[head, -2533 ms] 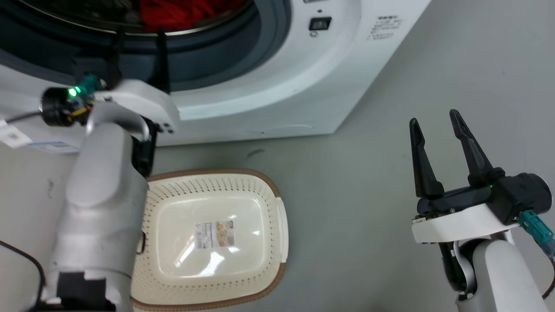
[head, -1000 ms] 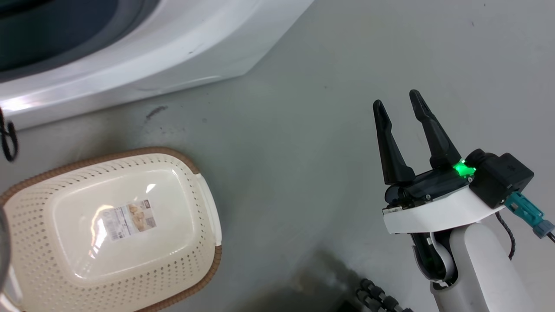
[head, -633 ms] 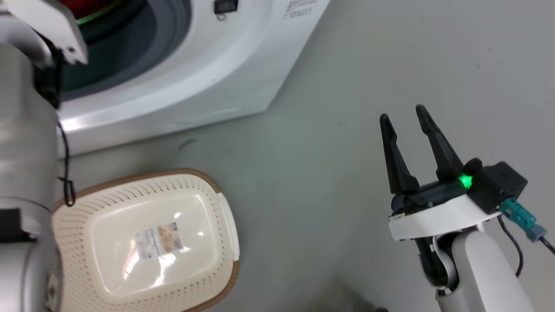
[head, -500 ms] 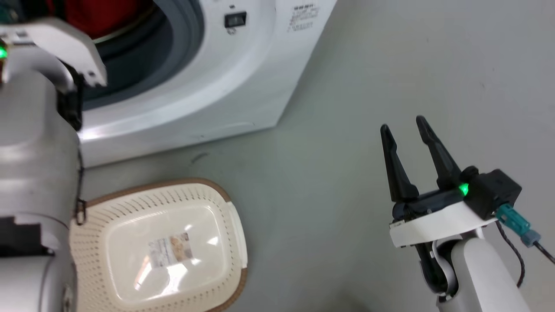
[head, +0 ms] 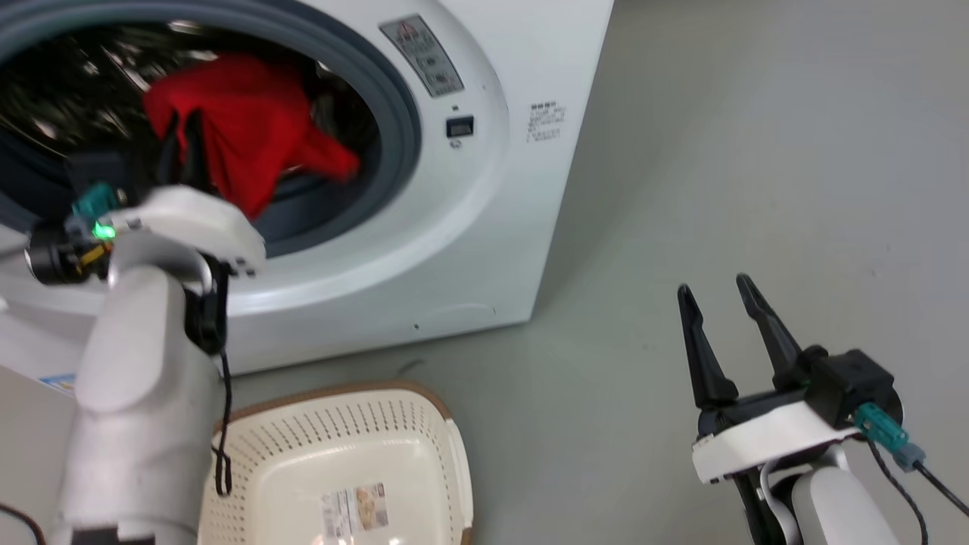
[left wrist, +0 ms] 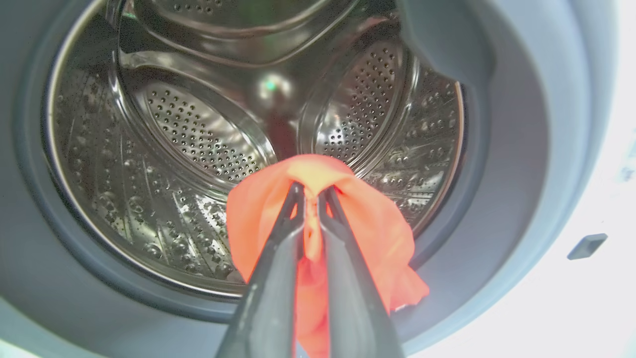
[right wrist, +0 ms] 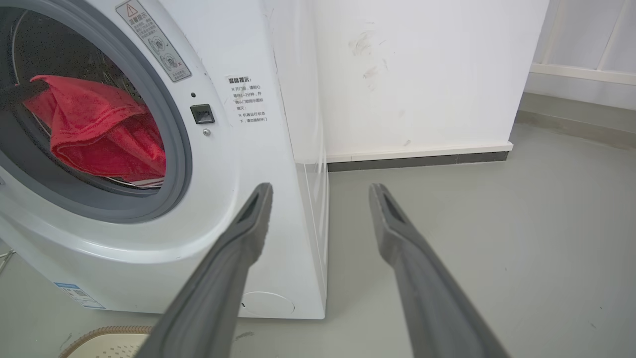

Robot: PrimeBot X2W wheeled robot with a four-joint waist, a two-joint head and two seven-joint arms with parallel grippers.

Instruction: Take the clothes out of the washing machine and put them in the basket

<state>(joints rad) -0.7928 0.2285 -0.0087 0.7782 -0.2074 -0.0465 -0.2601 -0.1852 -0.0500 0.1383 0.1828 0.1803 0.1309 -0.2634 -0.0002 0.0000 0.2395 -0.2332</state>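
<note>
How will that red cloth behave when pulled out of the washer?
Likely floppy: the clothes drape limply around the left gripper. Probably light: a thin pinch holds them. A trailing end may drag on the grey ring.

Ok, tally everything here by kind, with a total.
Washing machine: 1
Basket: 1
Red clothes bundle: 1
Tools: 2 (left tool, right tool)
Total: 5

fingers (head: 705,356): long, dark, tapered
shell (head: 757,443) behind jaws: white, curved
plug (head: 878,426): teal
LED (head: 101,230): green
forearm (head: 140,431): pale grey
</note>
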